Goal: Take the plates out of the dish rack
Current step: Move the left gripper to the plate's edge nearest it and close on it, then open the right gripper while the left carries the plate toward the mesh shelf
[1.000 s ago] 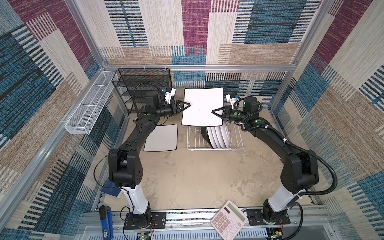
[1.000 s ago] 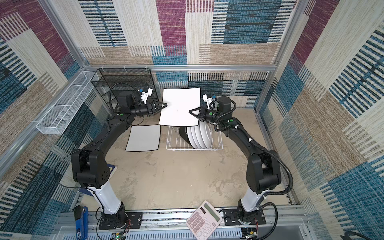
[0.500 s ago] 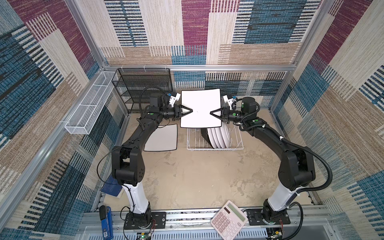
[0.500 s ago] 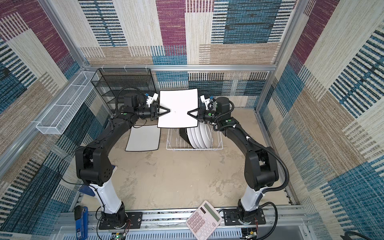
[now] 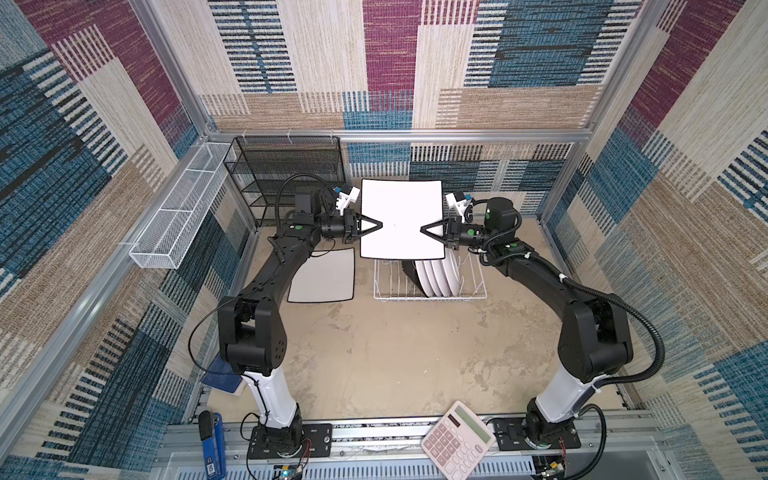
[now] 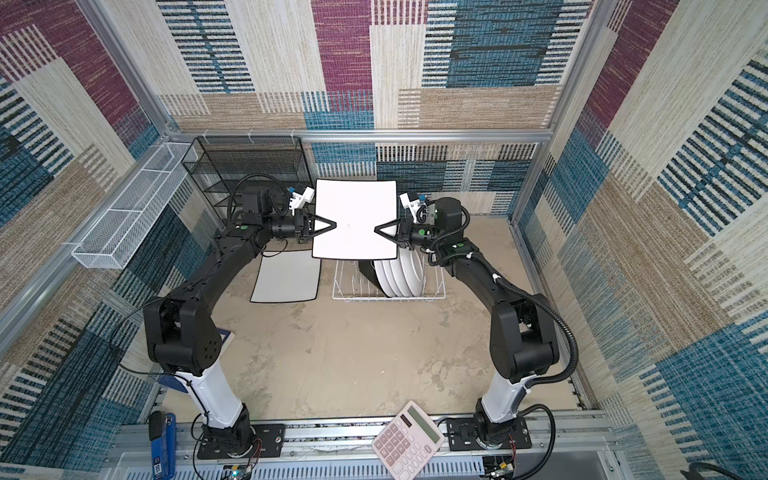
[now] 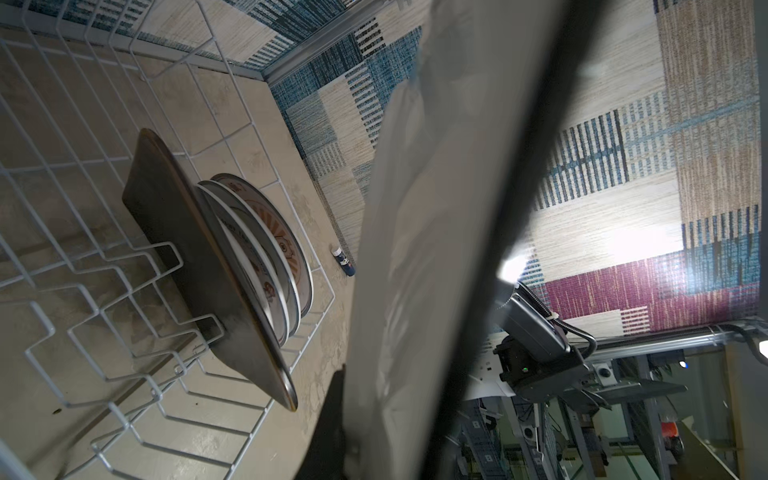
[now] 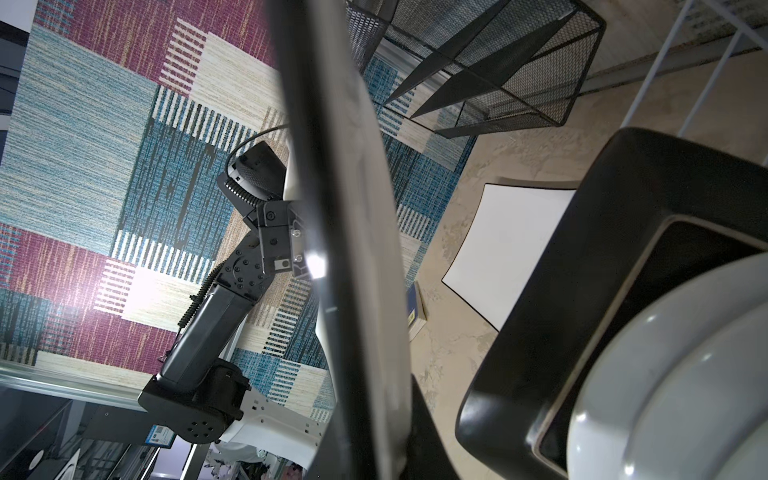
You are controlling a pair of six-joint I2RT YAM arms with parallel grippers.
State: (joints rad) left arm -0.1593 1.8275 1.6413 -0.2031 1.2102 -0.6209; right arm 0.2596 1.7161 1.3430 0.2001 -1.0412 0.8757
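Note:
A large white square plate (image 5: 401, 208) (image 6: 353, 208) hangs above the back of the white wire dish rack (image 5: 430, 296) (image 6: 386, 297), held at both sides. My left gripper (image 5: 376, 225) (image 6: 330, 225) is shut on its left edge. My right gripper (image 5: 426, 228) (image 6: 379, 228) is shut on its right edge. In the rack stand a black square plate (image 5: 409, 270) (image 7: 187, 249) (image 8: 582, 291) and several round white plates (image 5: 440, 276) (image 7: 270, 232). Another large white plate (image 5: 322, 278) (image 8: 511, 249) lies flat on the table left of the rack. Each wrist view shows the held plate edge-on (image 7: 415, 249) (image 8: 365, 249).
A black mesh shelf (image 5: 286, 174) stands at the back left, and a long white mesh basket (image 5: 178, 220) hangs on the left wall. A calculator (image 5: 457, 440) and a blue tool (image 5: 212, 440) lie on the front rail. A small bottle (image 7: 343, 262) lies by the right wall.
My left gripper has shut on the plate's left edge. The right gripper has kept its hold and the plate has shifted slightly.

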